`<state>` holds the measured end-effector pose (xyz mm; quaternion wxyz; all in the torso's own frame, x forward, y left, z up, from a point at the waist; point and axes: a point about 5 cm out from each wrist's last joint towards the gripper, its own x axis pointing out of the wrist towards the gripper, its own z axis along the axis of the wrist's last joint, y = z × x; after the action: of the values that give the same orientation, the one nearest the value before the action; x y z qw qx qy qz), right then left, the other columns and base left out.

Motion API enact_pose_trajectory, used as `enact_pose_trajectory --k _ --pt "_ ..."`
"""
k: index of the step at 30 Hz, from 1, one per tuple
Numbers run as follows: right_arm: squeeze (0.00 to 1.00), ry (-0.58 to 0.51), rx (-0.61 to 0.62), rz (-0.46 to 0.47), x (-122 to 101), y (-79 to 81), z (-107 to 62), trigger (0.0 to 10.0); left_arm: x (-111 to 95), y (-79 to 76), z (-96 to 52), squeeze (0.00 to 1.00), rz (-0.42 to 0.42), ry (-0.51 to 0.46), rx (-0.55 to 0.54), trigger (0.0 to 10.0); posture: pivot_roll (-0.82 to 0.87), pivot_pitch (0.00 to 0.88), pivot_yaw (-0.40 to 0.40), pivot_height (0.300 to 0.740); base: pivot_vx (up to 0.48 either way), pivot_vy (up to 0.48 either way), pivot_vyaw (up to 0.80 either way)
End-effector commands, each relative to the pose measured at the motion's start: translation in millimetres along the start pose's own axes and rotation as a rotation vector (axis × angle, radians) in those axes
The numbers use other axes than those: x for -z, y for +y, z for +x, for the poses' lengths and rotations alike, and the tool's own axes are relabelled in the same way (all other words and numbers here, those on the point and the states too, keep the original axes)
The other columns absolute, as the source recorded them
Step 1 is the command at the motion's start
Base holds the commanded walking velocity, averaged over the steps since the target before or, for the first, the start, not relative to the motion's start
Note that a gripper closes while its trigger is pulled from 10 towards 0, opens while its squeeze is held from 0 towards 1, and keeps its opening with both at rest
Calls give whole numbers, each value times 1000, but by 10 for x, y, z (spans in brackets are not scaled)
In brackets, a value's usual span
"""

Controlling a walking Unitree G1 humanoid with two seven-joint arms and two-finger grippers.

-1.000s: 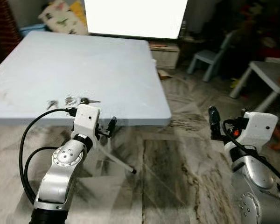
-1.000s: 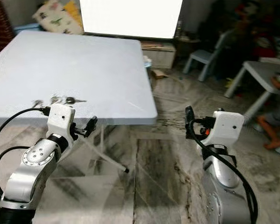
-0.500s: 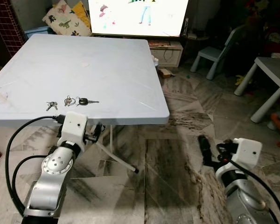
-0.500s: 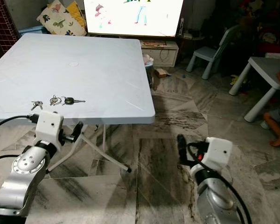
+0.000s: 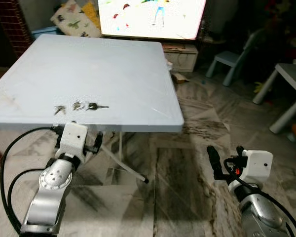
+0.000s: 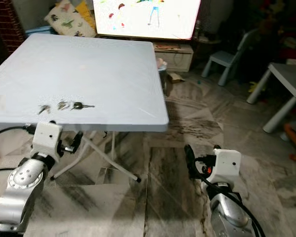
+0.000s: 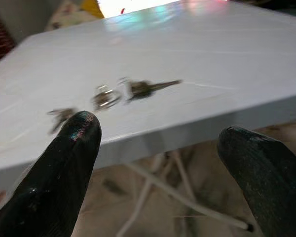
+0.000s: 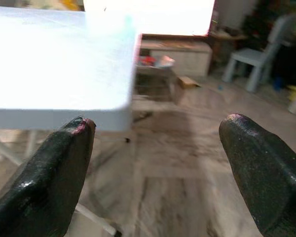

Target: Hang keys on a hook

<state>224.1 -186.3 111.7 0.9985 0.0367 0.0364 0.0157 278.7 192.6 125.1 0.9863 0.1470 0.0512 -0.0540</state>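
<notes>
The keys point(image 5: 78, 106) lie flat on the pale blue table point(image 5: 113, 69), near its front edge, at about 11 o'clock from my left gripper point(image 7: 158, 163). They are a small bunch, a ring and one dark-headed key in a short row. My left gripper is just in front of the table's front edge, a little above it, and its two black fingers point(image 7: 64, 173) stand wide apart and hold nothing; the keys show between them in the wrist view. Half a second ago the table edge was at almost the same place, so this arm has hardly moved, though the whole picture has shifted a little to the right. My right gripper point(image 8: 158, 168) hangs over the marble floor point(image 5: 187, 163), at about 4 o'clock from the table corner, fingers also wide and empty. Compared with one second ago, it is lower. Behind the table the bright screen point(image 5: 153, 17) is at 12 o'clock, and a small blue chair point(image 5: 232, 61) at about 2 o'clock.
</notes>
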Motion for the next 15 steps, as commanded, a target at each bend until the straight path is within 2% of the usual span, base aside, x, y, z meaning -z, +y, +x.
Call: enact_pose_trajectory --k 1,9,12,15 --pt "0 0 0 -10 11 -8 17 10000 -68 -11 19 0 16 -22 -2 10000 112 0 -82 740 0 0 800" --pt "0 -32 3 1 -33 28 28 10000 -94 -83 43 0 26 -33 42 10000 108 0 -80 740 0 0 777" --pt "0 -38 1 1 -46 30 35 10000 -116 -98 59 0 23 -40 48 10000 104 0 -82 740 0 0 475" --pt "0 -51 11 15 -70 24 51 10000 -139 -135 99 0 -22 -42 76 10000 103 0 -85 740 0 0 0"
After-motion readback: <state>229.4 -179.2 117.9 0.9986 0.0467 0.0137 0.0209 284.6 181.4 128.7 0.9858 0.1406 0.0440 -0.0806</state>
